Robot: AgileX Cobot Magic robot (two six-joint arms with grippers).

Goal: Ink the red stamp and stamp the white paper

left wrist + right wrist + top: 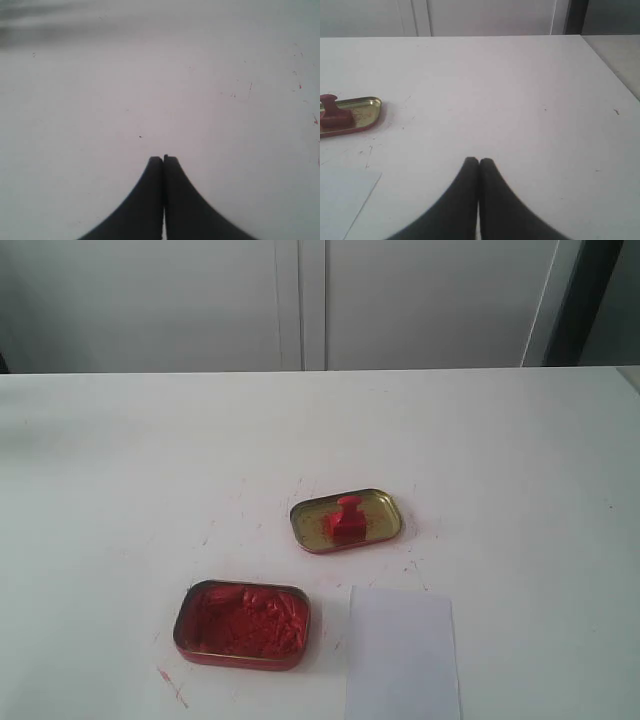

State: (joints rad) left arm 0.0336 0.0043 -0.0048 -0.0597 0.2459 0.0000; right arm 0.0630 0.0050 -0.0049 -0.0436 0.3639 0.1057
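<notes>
Before our right jaws, pressed together and empty, the white paper point(340, 205) lies nearest, off toward the left arm's side. Farther ahead on that same side, the red stamp point(334, 116) stands knob-up on the gold lid point(367, 107). Our left jaws, also together, face only bare bench point(150, 75), so we judge the right arm nearer.

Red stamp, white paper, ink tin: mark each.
small red plastic stamp point(346, 527), exterior view, square base
white rectangular paper sheet point(402, 655), exterior view, middle
oval tin of red ink paste point(245, 660), exterior view, front wall
</notes>
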